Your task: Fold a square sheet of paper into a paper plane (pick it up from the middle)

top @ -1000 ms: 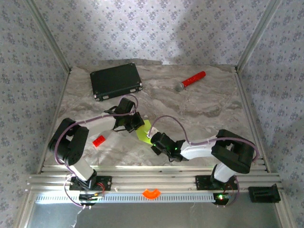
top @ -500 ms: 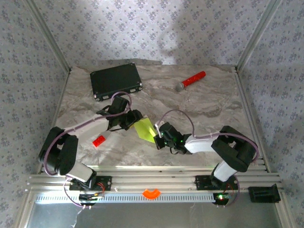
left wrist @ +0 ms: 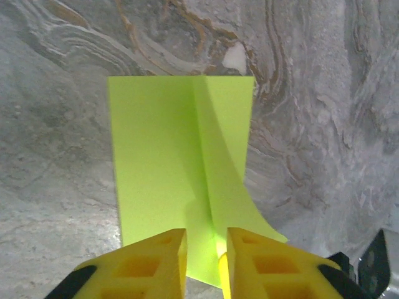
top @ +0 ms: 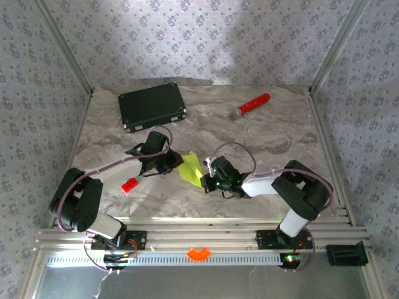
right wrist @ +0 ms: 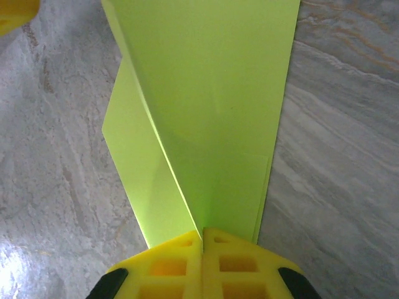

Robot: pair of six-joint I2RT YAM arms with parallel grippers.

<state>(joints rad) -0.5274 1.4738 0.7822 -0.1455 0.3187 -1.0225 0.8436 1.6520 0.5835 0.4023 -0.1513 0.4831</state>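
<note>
Now my left hand (left wrist: 206, 240) has reopened and narrowed again astride the raised crease of the square sheet of paper (left wrist: 162, 162), whether pinching I cannot tell, while my right hand (right wrist: 202, 235) stays clamped on the opposite edge, so I judge the centre fold is forming.

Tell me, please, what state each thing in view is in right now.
thin lime yellow-green square paper sheet: creased lengthwise, partly folded.
left gripper: jaws narrowly apart around the paper's raised crease; grip unclear.
right gripper: shut on the paper's edge.
flat black rectangular case: closed, lying flat.
red-handled microphone: lying on its side.
small red block: lying apart, untouched.
</note>
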